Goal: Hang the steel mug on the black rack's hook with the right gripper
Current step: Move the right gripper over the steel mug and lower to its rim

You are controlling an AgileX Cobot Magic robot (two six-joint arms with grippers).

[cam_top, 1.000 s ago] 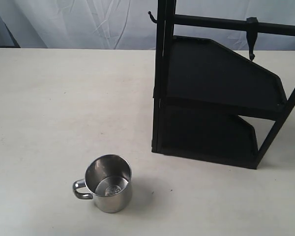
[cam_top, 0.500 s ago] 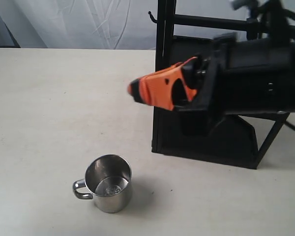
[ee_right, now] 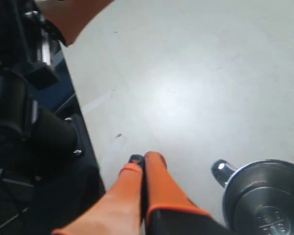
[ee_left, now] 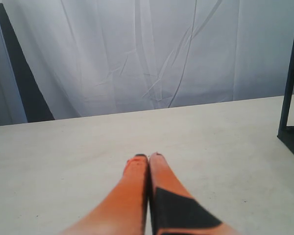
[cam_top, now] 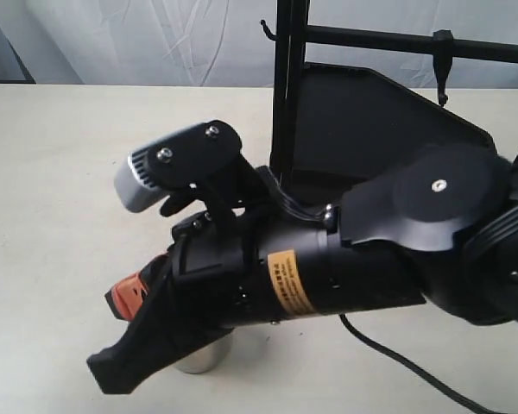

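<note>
Hovering well above the counter [cam_top: 69, 216], the right tool [ee_right: 145, 159] has its fingers pressed together up and to the side of the steel mug [ee_right: 264, 196]; the left tool [ee_left: 148, 157] is likewise closed, holding nothing.

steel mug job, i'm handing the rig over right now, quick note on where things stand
Right gripper: fingers pressed together, empty, well above the table, up and to the side of the steel mug, not touching it.
Left gripper: shut, empty, away from the work, over bare table.
The mug stands upright on the table, in the exterior view mostly hidden under the right arm.
The hook hangs empty from the black rack's top bar.
Done: approach only.
Left: open, grasp the mug, lift, hang its handle on the hook.
</note>
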